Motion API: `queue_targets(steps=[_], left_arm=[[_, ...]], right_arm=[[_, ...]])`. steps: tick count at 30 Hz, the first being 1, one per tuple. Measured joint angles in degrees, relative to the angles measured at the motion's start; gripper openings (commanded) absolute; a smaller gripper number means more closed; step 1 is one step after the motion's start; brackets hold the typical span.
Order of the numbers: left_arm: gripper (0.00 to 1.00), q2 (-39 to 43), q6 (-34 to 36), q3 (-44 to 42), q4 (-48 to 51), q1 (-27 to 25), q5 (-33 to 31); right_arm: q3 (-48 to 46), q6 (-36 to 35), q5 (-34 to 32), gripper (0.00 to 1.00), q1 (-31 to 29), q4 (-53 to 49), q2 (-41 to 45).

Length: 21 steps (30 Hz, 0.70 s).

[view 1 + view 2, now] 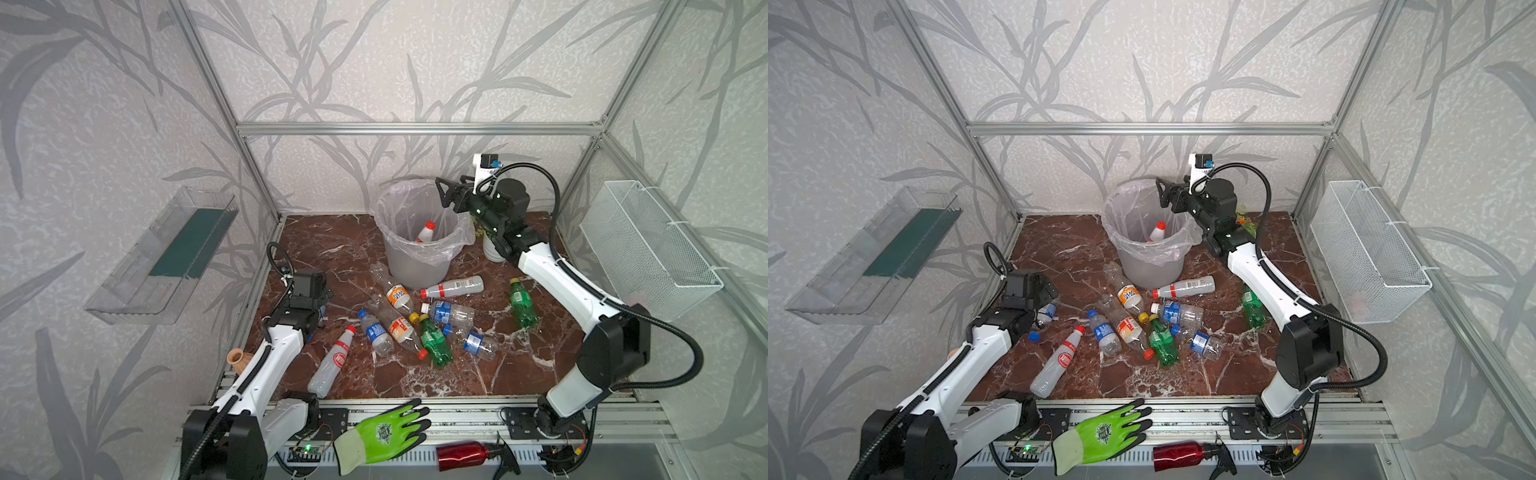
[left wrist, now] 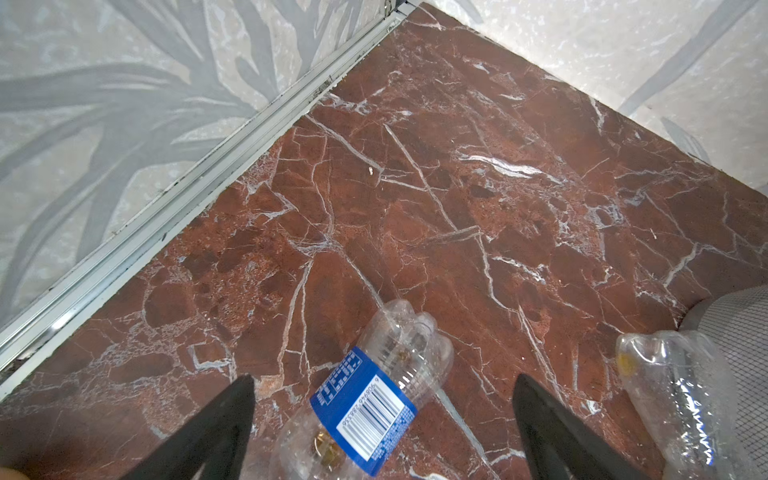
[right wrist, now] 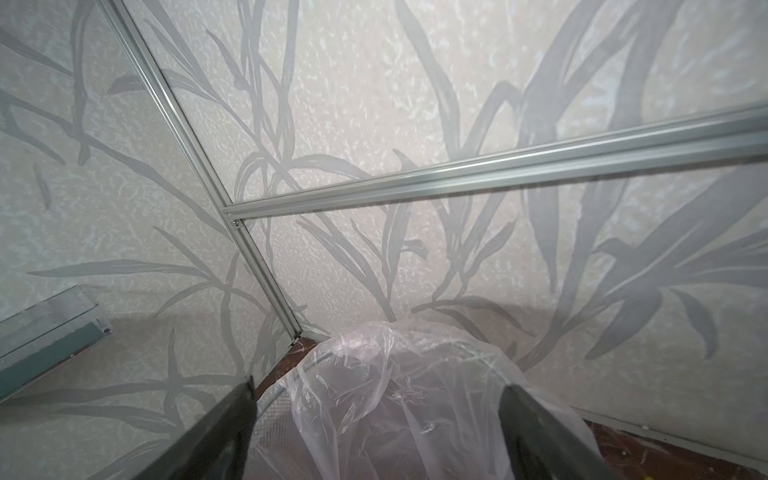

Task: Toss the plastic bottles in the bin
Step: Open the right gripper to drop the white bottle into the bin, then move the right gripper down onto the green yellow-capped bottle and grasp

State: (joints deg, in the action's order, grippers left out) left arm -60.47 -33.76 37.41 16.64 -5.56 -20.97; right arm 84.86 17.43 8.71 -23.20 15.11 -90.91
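The grey bin (image 1: 415, 266), lined with a clear bag, stands at the back of the marble table. A red-capped plastic bottle (image 1: 426, 232) lies inside it. My right gripper (image 1: 443, 193) hangs open and empty above the bin's right rim; the right wrist view shows the bag (image 3: 415, 374) between its fingers. My left gripper (image 2: 384, 379) is open low over the table. A clear blue-labelled bottle (image 2: 365, 415) lies between its fingers, untouched. Several more plastic bottles lie mid-table, among them a red-labelled one (image 1: 332, 365) and two green ones (image 1: 434, 343) (image 1: 523, 305).
A white flower pot (image 1: 492, 249) stands right of the bin, behind my right arm. A white wire basket (image 1: 648, 245) hangs on the right wall and a clear shelf (image 1: 162, 257) on the left. A green glove (image 1: 386, 432) and a red spray bottle (image 1: 465, 455) lie on the front rail.
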Motion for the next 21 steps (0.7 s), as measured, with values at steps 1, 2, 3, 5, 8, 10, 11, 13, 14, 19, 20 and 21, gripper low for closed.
queue_targets(steps=[1, 2, 3, 5, 8, 10, 11, 13, 14, 19, 20, 21], left_arm=[[0.96, -0.1, 0.0, 0.1, 0.3, 0.0, 0.2], [0.96, -0.1, -0.1, 0.1, 0.4, 0.0, 0.3], [0.96, -0.1, -0.2, 0.2, 0.7, 0.0, 0.5], [0.96, -0.2, -0.1, 0.6, 1.1, 0.0, 1.0], [0.96, -0.2, 0.3, 1.2, 1.2, -0.1, 2.4], [0.96, -0.2, 0.5, 1.7, 1.0, -0.5, 4.0], [0.96, -0.2, 0.4, 1.9, 0.9, -0.8, 4.8], [0.95, -0.6, 0.0, 2.3, 0.3, -2.1, 6.4], [0.95, -1.1, -0.4, 2.6, 0.2, -3.1, 7.1], [0.96, -4.7, -2.9, 3.3, -0.6, -8.8, 8.3], [0.95, -5.3, -3.4, 3.3, -0.7, -9.2, 8.5], [0.95, -5.9, -3.9, 3.3, -1.0, -9.4, 8.7]], right_arm=[[-1.4, -0.5, -0.5, 0.91, 0.2, 0.0, 2.2], [-2.8, -0.9, -0.9, 0.91, 0.4, 0.0, 4.2], [-4.5, -1.2, -1.4, 0.91, 0.6, 0.1, 6.3], [-8.3, -1.7, -2.4, 0.91, 1.2, 0.2, 10.0], [-15.4, -2.4, -4.2, 0.91, 1.9, 0.0, 14.6], [-20.8, -2.6, -5.3, 0.92, 2.6, -0.5, 17.1], [-23.4, -2.7, -6.0, 0.92, 2.8, -0.8, 18.1], [-29.0, -2.5, -7.0, 0.92, 3.8, -1.7, 20.5], [-31.1, -2.3, -7.3, 0.92, 4.3, -2.2, 21.5], [-39.6, -0.4, -7.8, 0.85, 7.4, -8.2, 27.4], [-40.0, -0.3, -7.5, 0.84, 7.4, -9.4, 28.1], [-40.3, 0.0, -6.8, 0.82, 7.3, -10.8, 28.8]])
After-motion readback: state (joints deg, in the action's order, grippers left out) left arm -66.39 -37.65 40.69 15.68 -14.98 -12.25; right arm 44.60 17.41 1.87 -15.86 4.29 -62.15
